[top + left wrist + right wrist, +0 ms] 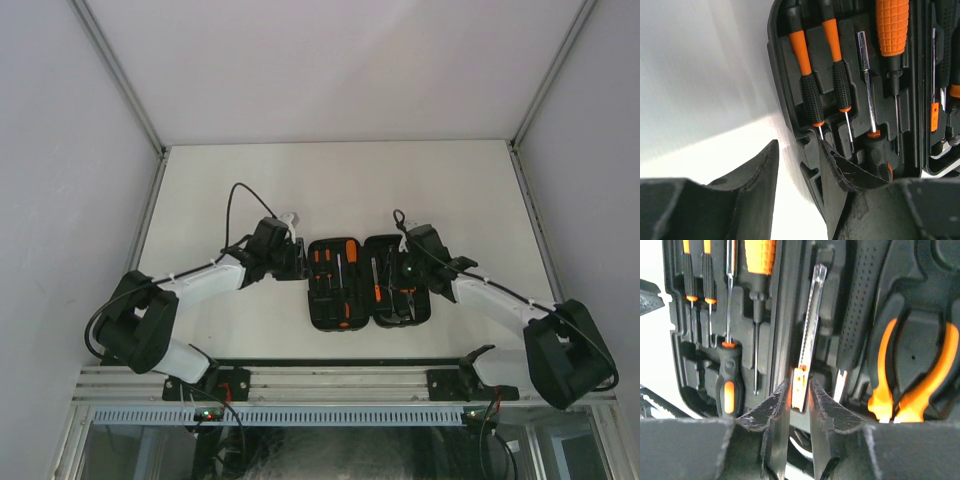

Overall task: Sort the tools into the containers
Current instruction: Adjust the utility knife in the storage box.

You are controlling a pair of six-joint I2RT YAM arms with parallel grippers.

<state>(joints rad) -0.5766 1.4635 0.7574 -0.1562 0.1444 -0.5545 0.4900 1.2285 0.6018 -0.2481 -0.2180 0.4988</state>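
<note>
The black tool case [322, 322] lies open mid-table with tools in its moulded slots. Two thin orange-and-black screwdrivers [807, 75] and a thick orange handle [891, 25] rest in its left half. My left gripper [798, 142] is open and straddles the case's left wall [777, 65], one finger outside over the table, the other inside. My right gripper [800, 382] is closing on the orange end of a slim metal utility knife [810, 325] that lies in its slot beside the case hinge. Orange-handled pliers [912, 390] sit to its right.
Both arms reach in from the near edge, the left gripper [300, 262] at the case's left side and the right gripper [400, 272] over its right half. A stubby screwdriver [727, 385] lies near the case's lower edge. White walls enclose the table.
</note>
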